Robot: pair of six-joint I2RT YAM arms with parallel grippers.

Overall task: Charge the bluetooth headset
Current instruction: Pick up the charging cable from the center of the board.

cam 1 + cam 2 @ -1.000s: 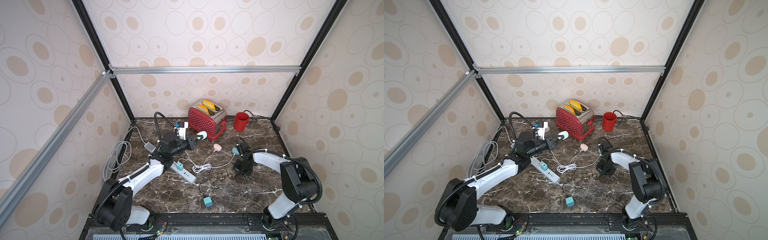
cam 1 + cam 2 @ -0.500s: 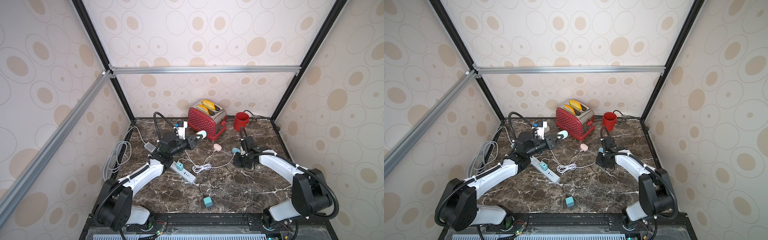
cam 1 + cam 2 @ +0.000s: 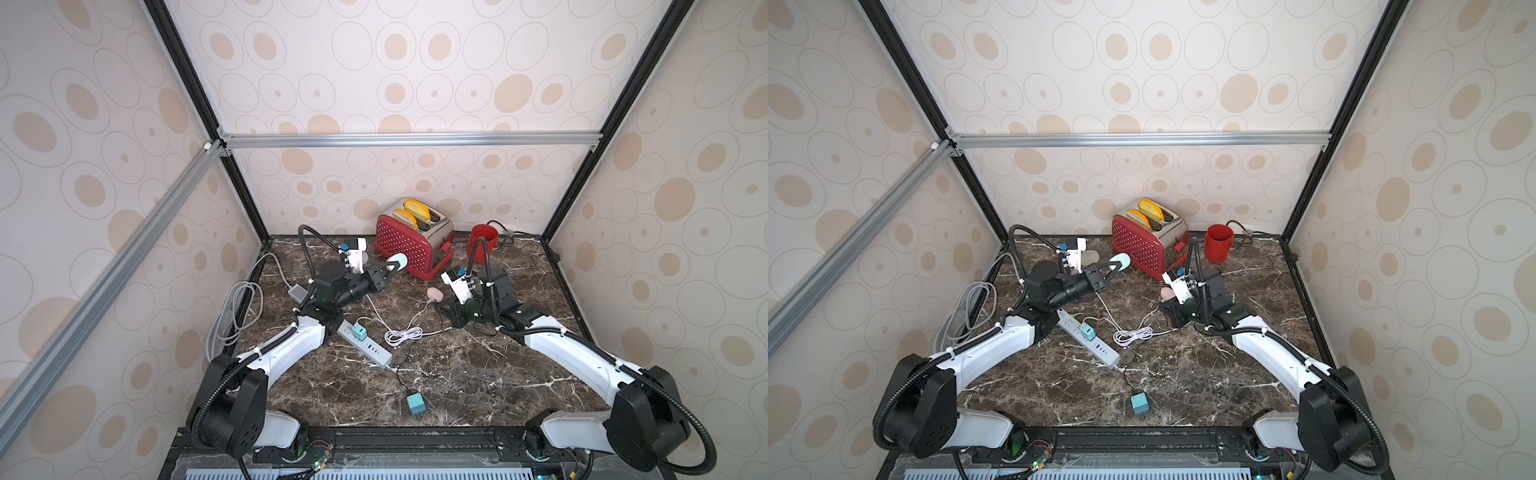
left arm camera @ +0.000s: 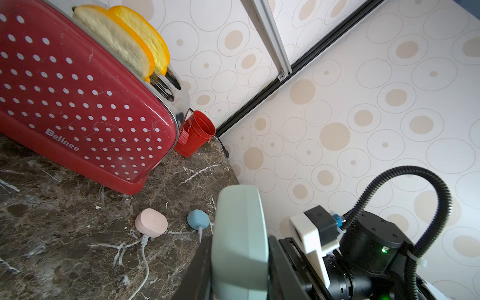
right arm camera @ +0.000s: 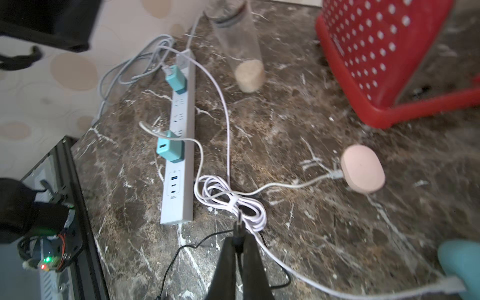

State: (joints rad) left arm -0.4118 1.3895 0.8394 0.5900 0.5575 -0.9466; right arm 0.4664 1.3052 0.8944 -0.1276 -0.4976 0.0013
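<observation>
Left fingers (image 4: 200,267) are clamped on a pale mint rounded plastic headset case (image 4: 239,241). The case is held off the dark marble surface (image 3: 457,374), near the dotted side of the red metal toaster (image 3: 409,247); both top views show this.

Right fingers (image 5: 224,265) are together, pinching the plug end of a thin black cable (image 5: 238,226). The cable trails off toward a loose teal cube charger (image 3: 415,404) at the front of the surface. The fingertips are near a coiled white cable (image 5: 231,201).

A pink oval case (image 5: 362,168) lies on the surface with a white lead plugged in. A blue oval case (image 4: 198,219) sits just beside it, also on a lead.

A long grey power strip (image 5: 178,207) lies by the left arm with two teal plug-in chargers (image 5: 168,150) seated in it. A red plastic cup (image 3: 482,245) stands beside the toaster at the back.
</observation>
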